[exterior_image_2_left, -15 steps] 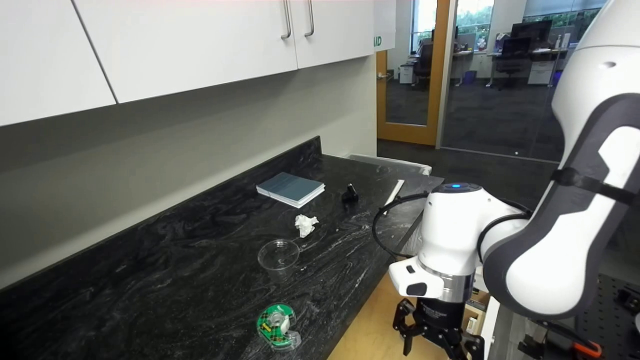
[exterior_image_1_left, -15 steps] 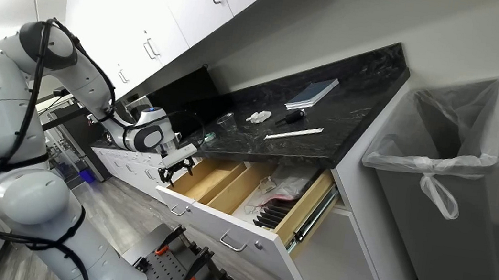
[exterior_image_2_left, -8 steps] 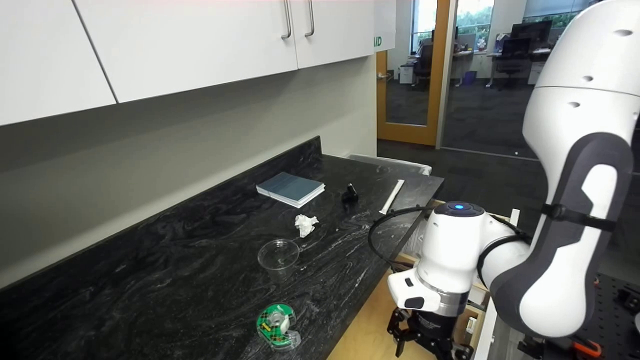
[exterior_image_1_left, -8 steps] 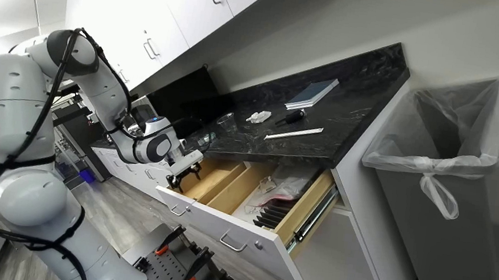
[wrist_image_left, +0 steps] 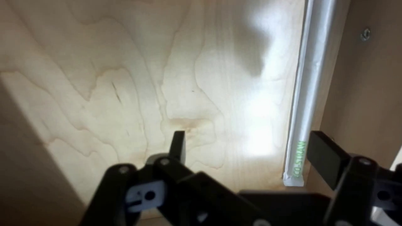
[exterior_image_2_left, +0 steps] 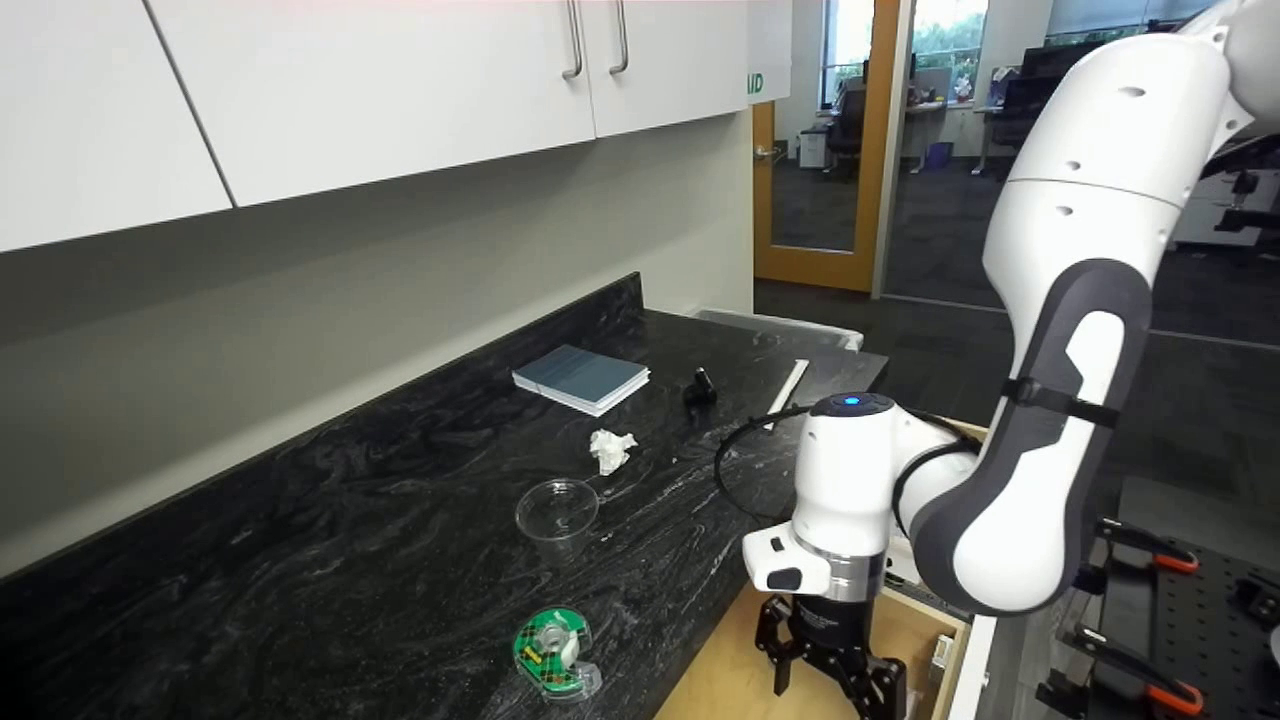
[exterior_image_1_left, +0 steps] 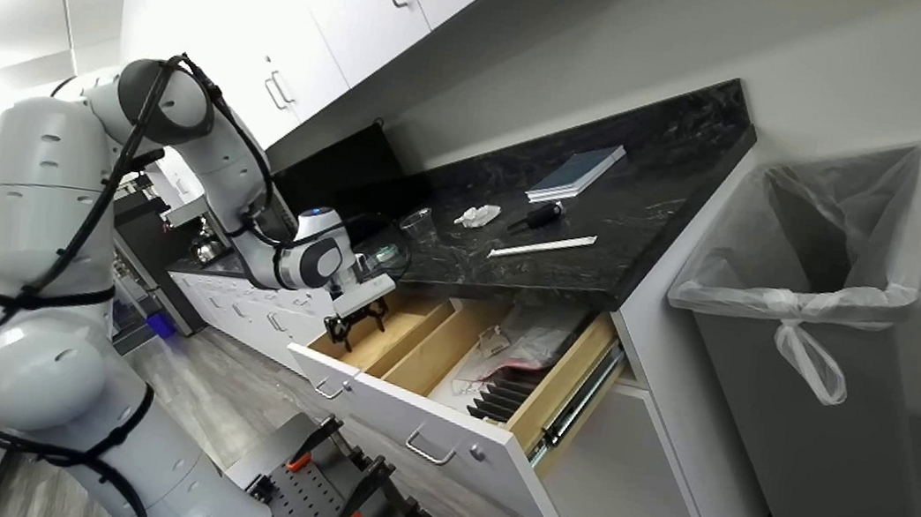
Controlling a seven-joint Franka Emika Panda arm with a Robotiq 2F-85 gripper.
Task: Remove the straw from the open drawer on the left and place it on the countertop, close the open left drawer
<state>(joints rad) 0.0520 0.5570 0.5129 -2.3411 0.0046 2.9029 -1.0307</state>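
Where the front edge of the black, white-veined bench [exterior_image_2_left: 350,560] stops, the left drawer [exterior_image_1_left: 397,335] stands pulled out below it, the right drawer [exterior_image_1_left: 507,478] beside it likewise. The pincer [wrist_image_left: 248,146] points down over the left drawer, seen so in both exterior views. Its fingers [wrist_image_left: 178,147] are spread wide with nothing held; the wrist view gives this plainly.

The straw [wrist_image_left: 303,116]: in the left drawer, flat on the pale wood floor [wrist_image_left: 194,103]. White wrapper, green lettering [wrist_image_left: 299,158] near the lower end as the wrist view has it; upper end runs out of that view. Lies just beside a drawer wall [wrist_image_left: 364,94] that carries a small screw [wrist_image_left: 365,34]. The lettered end shows between the two fingers, close by the one at the right of that view. Contact cannot be told, nor how high the fingertips stand above the wood.

Right drawer: clear bagging [exterior_image_1_left: 536,344] and a row of black slotted pieces [exterior_image_1_left: 507,394] inside.

Bench top, both exterior views: blue-grey pad [exterior_image_2_left: 582,378], small black item [exterior_image_2_left: 701,390] of unclear kind, crumpled white tissue [exterior_image_2_left: 610,452], clear cup [exterior_image_2_left: 557,512], green tape dispenser [exterior_image_2_left: 545,652]. Also a slim white stick [exterior_image_2_left: 787,392], near the end by the grey bin [exterior_image_1_left: 827,449], well apart from the pincer.
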